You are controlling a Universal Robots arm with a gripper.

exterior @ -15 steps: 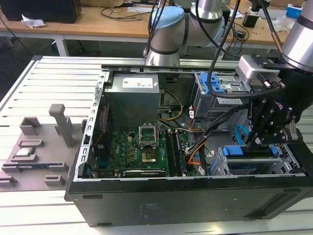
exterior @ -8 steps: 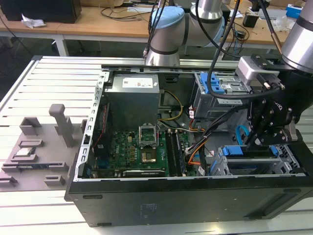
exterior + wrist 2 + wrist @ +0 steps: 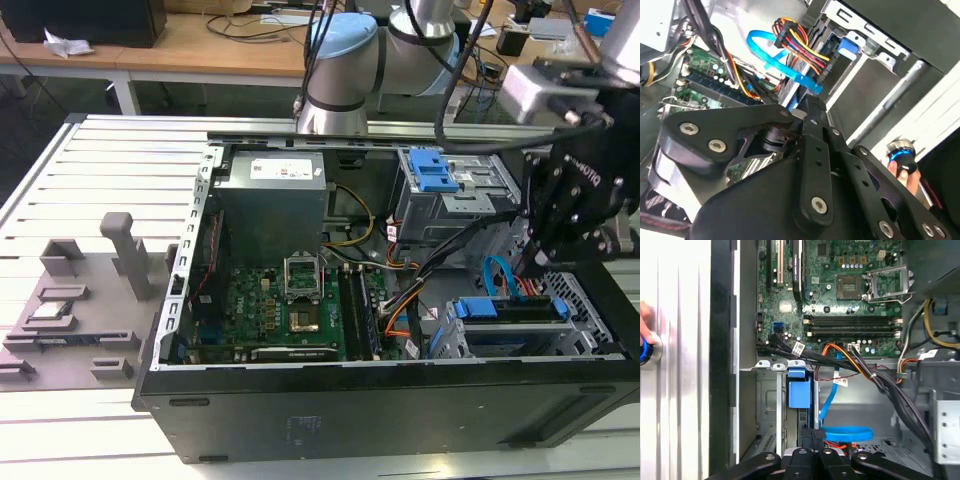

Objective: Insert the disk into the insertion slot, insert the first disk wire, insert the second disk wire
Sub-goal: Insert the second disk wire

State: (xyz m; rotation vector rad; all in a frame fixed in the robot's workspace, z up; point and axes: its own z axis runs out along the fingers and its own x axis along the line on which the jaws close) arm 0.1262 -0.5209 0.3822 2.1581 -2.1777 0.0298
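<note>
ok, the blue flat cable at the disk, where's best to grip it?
Probably near its end by the disk, not the slack loop. The blue flat cable is a thin ribbon: pinch across its flat faces, coming in from the open side of the case.

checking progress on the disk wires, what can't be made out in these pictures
- Wire plugs at the disk: the gripper covers them in the exterior view.
</note>
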